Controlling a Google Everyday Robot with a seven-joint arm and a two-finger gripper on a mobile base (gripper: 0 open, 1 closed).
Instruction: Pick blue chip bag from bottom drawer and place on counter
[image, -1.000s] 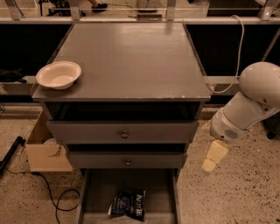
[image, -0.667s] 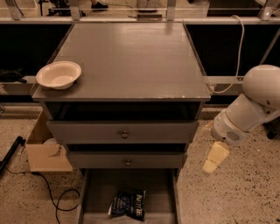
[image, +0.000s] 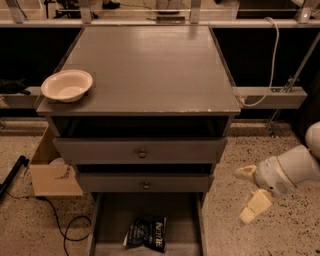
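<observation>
The blue chip bag (image: 146, 233) lies crinkled on the floor of the open bottom drawer (image: 177, 220), near its front middle. The counter (image: 145, 65) is the grey top of the cabinet above it. My gripper (image: 249, 192) hangs to the right of the cabinet, outside the drawer, at about the height of the lower knobbed drawer. Its two cream fingers (image: 256, 205) are spread apart and hold nothing. It is well right of and above the bag.
A white bowl (image: 67, 85) sits on the counter's front left corner. Two shut knobbed drawers (image: 142, 152) stand above the open one. A cardboard box (image: 50, 172) and a black cable (image: 65, 227) lie on the floor at the left. A white cable (image: 272, 60) hangs at the right.
My arm has dropped lower and a little right beside the cabinet, and the gripper now sits lower with both fingers showing. The bag and bowl have not moved.
</observation>
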